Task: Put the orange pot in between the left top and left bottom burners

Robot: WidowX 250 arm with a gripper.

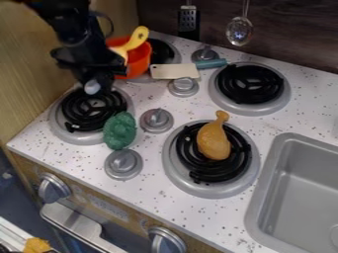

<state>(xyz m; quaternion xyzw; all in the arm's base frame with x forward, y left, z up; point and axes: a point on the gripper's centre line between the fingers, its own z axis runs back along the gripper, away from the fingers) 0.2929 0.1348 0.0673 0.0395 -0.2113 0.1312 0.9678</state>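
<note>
Orange pot (139,63) near the black pincer (98,81), at its two o'clock; the pincer's opening and any hold cannot be told. A yellow utensil (137,38) stands in the pot, with a cream-bladed cleaver (174,71) close by at four o'clock.

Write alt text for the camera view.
Black claw hangs at the left of a toy stove, by an orange pot with a yellow utensil, at the back-left burner. A toy drumstick lies on the front-right burner, a green toy at the front-left burner's edge; a teal-handled cleaver lies behind, a gray sink sits right.
</note>
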